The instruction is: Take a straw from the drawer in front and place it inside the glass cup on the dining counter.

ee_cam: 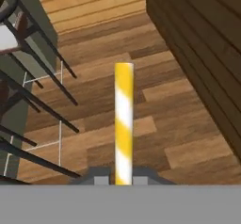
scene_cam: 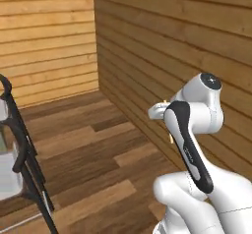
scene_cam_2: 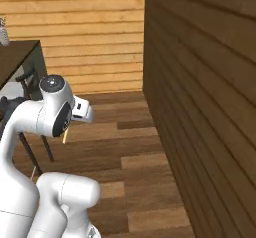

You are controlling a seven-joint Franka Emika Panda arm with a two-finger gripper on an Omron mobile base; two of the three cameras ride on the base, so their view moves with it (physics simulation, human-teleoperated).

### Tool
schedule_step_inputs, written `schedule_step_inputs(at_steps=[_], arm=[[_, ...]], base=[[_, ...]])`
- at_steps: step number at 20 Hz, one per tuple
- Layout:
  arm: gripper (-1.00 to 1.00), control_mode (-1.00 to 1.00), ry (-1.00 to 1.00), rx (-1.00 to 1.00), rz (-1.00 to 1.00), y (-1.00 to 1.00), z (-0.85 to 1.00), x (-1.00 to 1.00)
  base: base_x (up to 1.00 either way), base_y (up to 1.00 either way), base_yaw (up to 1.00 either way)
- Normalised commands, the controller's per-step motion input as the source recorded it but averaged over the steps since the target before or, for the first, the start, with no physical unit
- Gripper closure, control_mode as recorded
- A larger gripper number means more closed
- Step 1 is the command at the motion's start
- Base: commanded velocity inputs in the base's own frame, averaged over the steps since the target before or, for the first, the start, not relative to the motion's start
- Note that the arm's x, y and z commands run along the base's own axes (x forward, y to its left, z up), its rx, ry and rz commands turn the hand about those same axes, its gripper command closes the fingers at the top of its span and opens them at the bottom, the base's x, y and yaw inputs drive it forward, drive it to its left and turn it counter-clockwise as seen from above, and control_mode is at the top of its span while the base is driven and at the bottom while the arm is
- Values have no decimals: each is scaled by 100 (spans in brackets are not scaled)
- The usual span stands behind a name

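A: So, does the robot have the straw (ee_cam: 124, 124)?

B: Yes. In the hand view the tool (ee_cam: 123, 177) is pinched shut on the straw, partway along it. The straw is yellow with white stripes, and it sticks out straight from the two tips.

A: Where is the straw in the room?

B: Up in the air over the wood floor (scene_cam: 93, 144), near the plank wall (scene_cam_2: 200, 82). In the right base view a little bit of it pokes out under the white arm.

A: Can you see the cup?

B: No. I can see a corner of the dark bench (scene_cam_2: 17, 57) far to the left in the right base view. Some thin black chair legs (ee_cam: 33, 105) stand on that side too.

A: What could go wrong now?

B: I think the straw could slip. It is very thin and held only at one spot, so a fast swing might tip it or shake it loose.

A: Anything else?

B: The wall is close. If the arm turns that way, the long end of the straw could bump it and get knocked crooked. Then it may miss the cup. It could also catch on the chair legs on the way to the bench.
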Motion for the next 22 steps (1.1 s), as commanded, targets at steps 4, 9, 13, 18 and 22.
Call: schedule_step_inputs(at_steps=[4, 9, 13, 18, 22], arm=[[100, 100, 0, 0, 0, 0, 0, 0], [100, 100, 0, 0, 0, 0, 0, 0], [100, 100, 0, 0, 0, 0, 0, 0], [100, 100, 0, 0, 0, 0, 0, 0], [100, 100, 0, 0, 0, 0, 0, 0]], base=[[43, -39, 80], [18, -51, 79], [14, -58, 77], [22, -72, 69], [47, -82, 61]])
